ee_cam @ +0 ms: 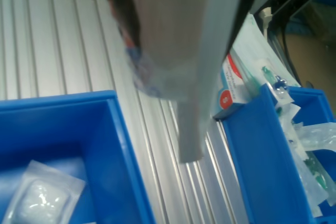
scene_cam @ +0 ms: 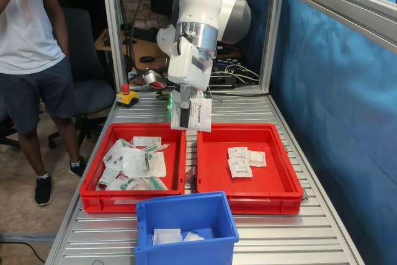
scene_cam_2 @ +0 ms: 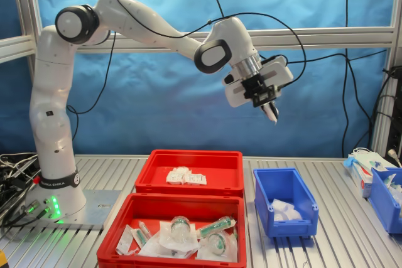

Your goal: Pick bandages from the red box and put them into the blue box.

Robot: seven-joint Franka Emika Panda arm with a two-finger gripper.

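My gripper (scene_cam: 185, 105) is shut on one bandage (scene_cam: 196, 115), a white square packet with dark print that hangs upright from the fingers. In the second exterior view the gripper (scene_cam_2: 269, 108) is high in the air above the blue box (scene_cam_2: 286, 224), with the packet (scene_cam_2: 272, 115) seen edge-on. The wrist view shows the packet (ee_cam: 194, 77) close up and the blue box (ee_cam: 121, 145) below with a packet (ee_cam: 37, 198) inside. The red box (scene_cam: 273, 184) holds a few bandages (scene_cam: 242, 161); it also shows in the second exterior view (scene_cam_2: 213, 161).
A twin red tray (scene_cam: 93, 197) heaped with green-marked packets stands beside the red box. A second blue bin (scene_cam_2: 384, 199) and a white-and-red carton (scene_cam_2: 363, 169) stand at the second exterior view's right. A person (scene_cam: 31, 60) stands beside the table near a red stop button (scene_cam: 126, 89).
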